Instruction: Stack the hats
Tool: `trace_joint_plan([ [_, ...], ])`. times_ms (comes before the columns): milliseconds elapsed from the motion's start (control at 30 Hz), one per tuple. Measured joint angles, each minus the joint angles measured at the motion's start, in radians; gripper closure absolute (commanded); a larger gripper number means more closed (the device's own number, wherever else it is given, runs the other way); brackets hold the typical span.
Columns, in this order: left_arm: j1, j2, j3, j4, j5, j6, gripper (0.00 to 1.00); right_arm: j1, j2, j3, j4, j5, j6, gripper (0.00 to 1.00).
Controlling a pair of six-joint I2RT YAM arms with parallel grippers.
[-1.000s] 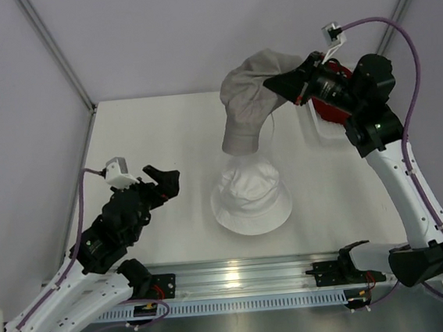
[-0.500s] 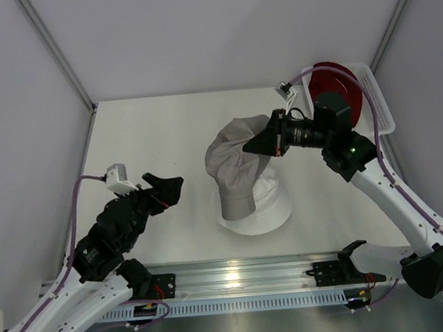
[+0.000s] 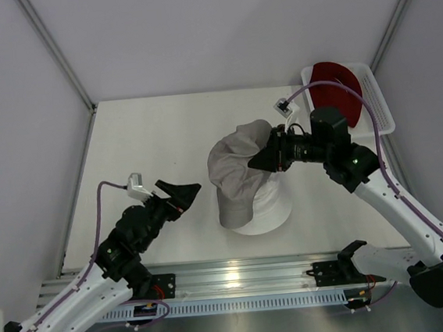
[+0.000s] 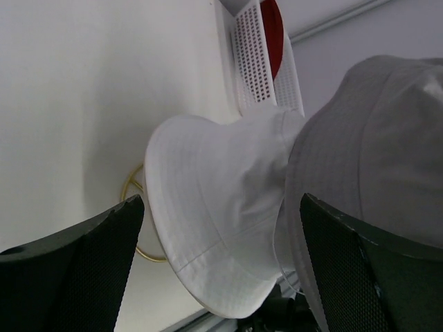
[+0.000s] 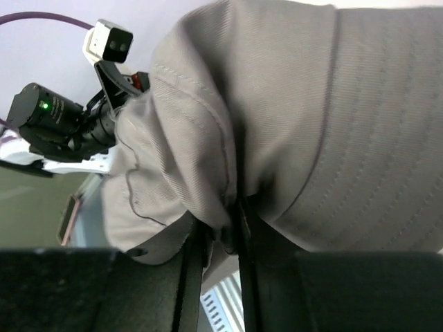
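The grey hat [image 3: 236, 167] hangs from my right gripper [image 3: 262, 160], which is shut on its fabric [image 5: 228, 207], and it drapes over the left side of the white hat [image 3: 263, 209]. The white hat sits on the gold wire stand, whose ring base [image 4: 133, 200] shows in the left wrist view under the white hat [image 4: 214, 221]. The grey hat [image 4: 374, 152] fills the right of that view. The dark red hat [image 3: 338, 92] lies in the white basket [image 3: 383, 111] at the back right. My left gripper [image 3: 186, 194] is open and empty, left of the hats. The beige hat is out of view.
The white slatted basket [image 4: 256, 62] stands at the table's back right corner. The aluminium rail [image 3: 240, 278] with the arm bases runs along the near edge. Frame posts and grey walls close the sides and the back.
My right gripper has carried the grey hat from high at the back down and left onto the white hat. My left arm has moved right, toward the hats.
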Motion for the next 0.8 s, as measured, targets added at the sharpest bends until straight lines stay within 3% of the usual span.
trace_joint_plan([
  [100,0.000,0.045,-0.029,0.081,0.054,-0.034,0.05,0.000,-0.004,-0.002,-0.007,0.054,-0.013,0.76],
  [233,0.001,0.124,-0.031,0.219,0.140,-0.093,0.13,0.000,-0.029,-0.035,0.012,0.159,0.004,0.94],
  [333,0.001,0.157,-0.050,0.317,0.187,-0.153,0.14,0.000,-0.056,-0.070,0.029,0.241,0.032,1.00],
  [567,-0.002,0.108,-0.068,0.366,0.217,-0.235,0.10,0.000,-0.183,-0.180,0.067,0.405,0.098,1.00],
  [800,-0.003,0.061,-0.020,0.358,0.230,-0.263,0.09,0.006,-0.256,-0.189,0.087,0.471,0.107,1.00],
])
